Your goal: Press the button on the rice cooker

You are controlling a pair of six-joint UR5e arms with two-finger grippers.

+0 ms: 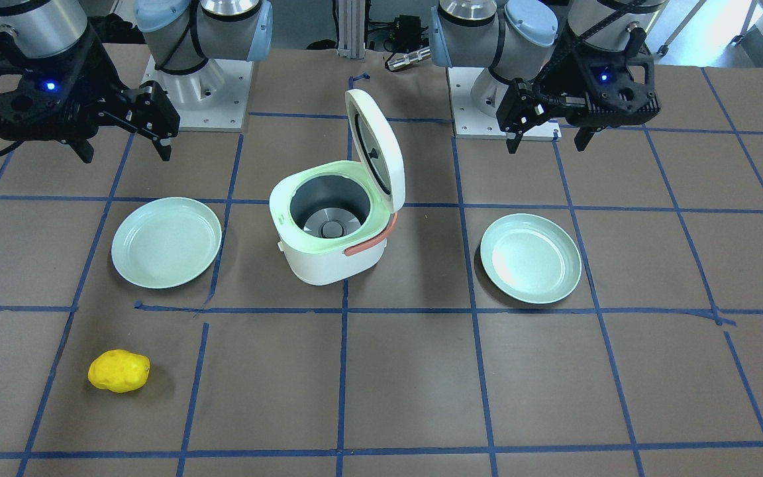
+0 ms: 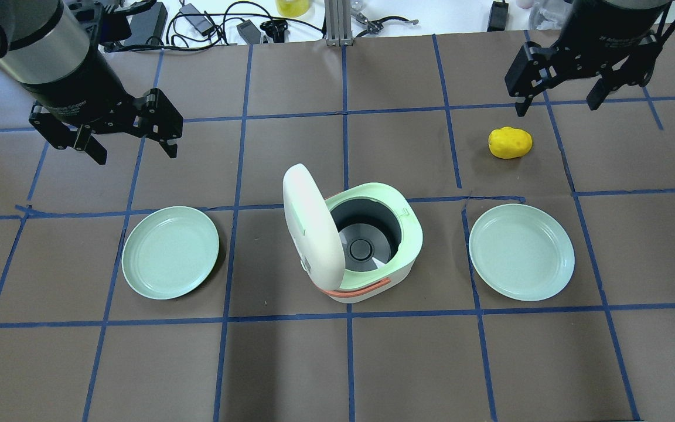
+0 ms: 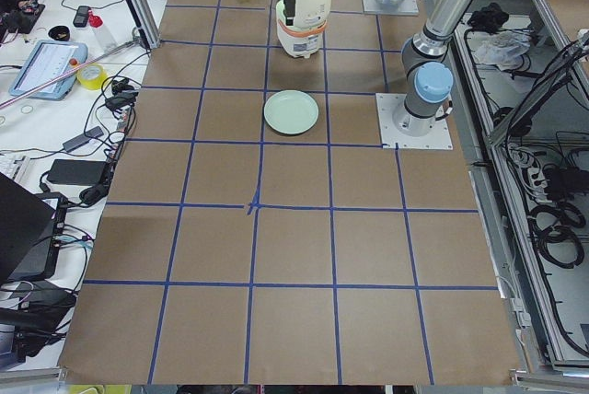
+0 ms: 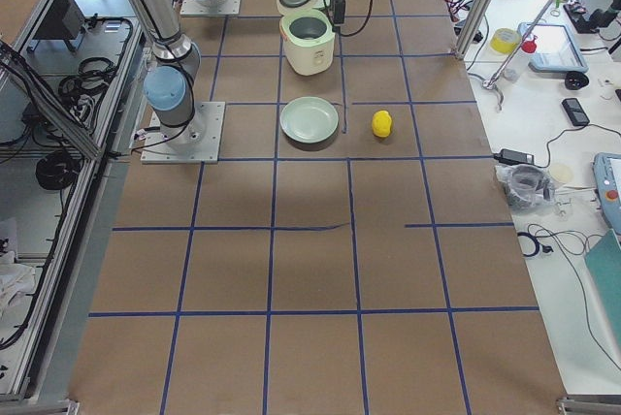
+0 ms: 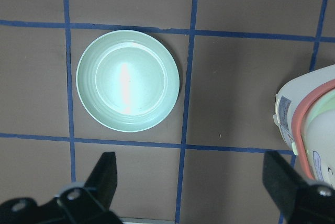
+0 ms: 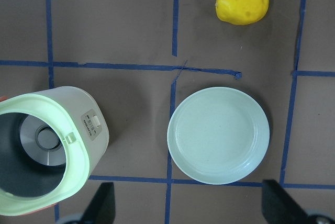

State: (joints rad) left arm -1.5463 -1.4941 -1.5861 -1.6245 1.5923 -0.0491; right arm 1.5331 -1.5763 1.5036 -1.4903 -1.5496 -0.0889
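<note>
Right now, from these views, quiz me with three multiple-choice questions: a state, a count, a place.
1. The hinged lid of the white, green-rimmed plastic rice cooker is: A shut; B raised open; C removed.
2. Round pale green plates number: A one; B two; C three.
3. The lumpy yellow toy lies: A in the cooker; B on a plate; C on the bare brown table.
Answers: B, its inside shows beside the upright lid; B, one either side of the cooker; C, it sits apart, beyond the plate on the robot's right.

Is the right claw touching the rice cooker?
Apart. The overhead view shows a wide gap between the right claw and the rice cooker.
</note>
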